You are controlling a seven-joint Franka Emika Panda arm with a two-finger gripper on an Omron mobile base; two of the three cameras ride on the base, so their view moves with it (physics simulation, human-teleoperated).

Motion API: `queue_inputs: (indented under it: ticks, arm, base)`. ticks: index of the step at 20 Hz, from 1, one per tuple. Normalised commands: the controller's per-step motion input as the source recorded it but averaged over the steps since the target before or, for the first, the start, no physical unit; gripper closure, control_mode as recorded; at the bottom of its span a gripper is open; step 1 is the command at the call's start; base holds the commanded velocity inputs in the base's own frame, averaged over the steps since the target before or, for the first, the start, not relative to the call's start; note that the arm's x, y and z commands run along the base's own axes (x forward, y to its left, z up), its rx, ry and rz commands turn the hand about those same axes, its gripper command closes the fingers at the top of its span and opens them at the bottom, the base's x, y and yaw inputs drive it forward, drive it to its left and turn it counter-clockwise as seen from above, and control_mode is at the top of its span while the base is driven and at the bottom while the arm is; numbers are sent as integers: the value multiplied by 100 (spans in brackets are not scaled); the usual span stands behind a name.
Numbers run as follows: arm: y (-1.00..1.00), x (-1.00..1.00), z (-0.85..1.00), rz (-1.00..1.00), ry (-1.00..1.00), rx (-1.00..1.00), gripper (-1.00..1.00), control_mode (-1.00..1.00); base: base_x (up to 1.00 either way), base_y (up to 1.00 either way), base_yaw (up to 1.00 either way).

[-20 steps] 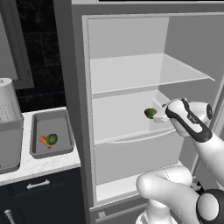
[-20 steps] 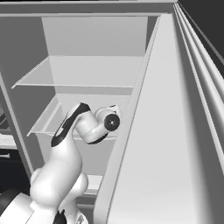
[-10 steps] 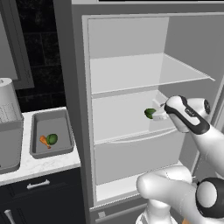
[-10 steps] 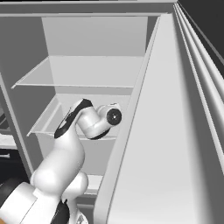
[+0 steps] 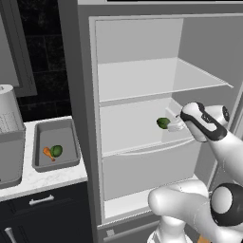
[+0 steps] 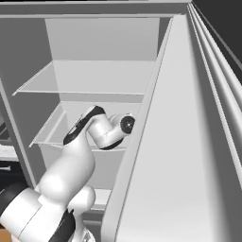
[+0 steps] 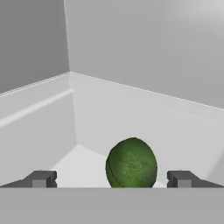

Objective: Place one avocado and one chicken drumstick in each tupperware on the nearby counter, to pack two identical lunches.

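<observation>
I've got one avocado (image 7: 131, 162), round, dark green w/ a rough skin, sitting on the pale fridge shelf (image 5: 133, 135) near the back corner, right in front of the cam and between the two finger tips, not touched as far as I can tell. On the white marbled counter (image 5: 45, 176) left of the fridge there's a shallow grey tray (image 5: 56, 164) w/ a 2nd avocado (image 5: 56, 151) and an orange-brown drumstick (image 5: 48, 154) lying just beside each other in its middle.
</observation>
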Motion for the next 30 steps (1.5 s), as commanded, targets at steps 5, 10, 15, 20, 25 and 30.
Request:
queue_inputs:
  ticks: [5,10,15,20,25,30]
  arm:
    - [-2,3,-13,0,3,0,-100,-100]
    - [0,15,-11,0,4,0,-100,-100]
    - [0,11,-2,0,0,0,-100,-100]
    - [0,4,-3,0,0,0,-100,-100]
    - [0,9,0,0,0,0,-100,-100]
    - [0,4,-13,0,1,0,-100,-100]
  base:
    - [0,0,0]
    - [0,0,0]
    - [0,0,0]
    - [0,0,0]
    - [0,0,0]
    - [0,0,0]
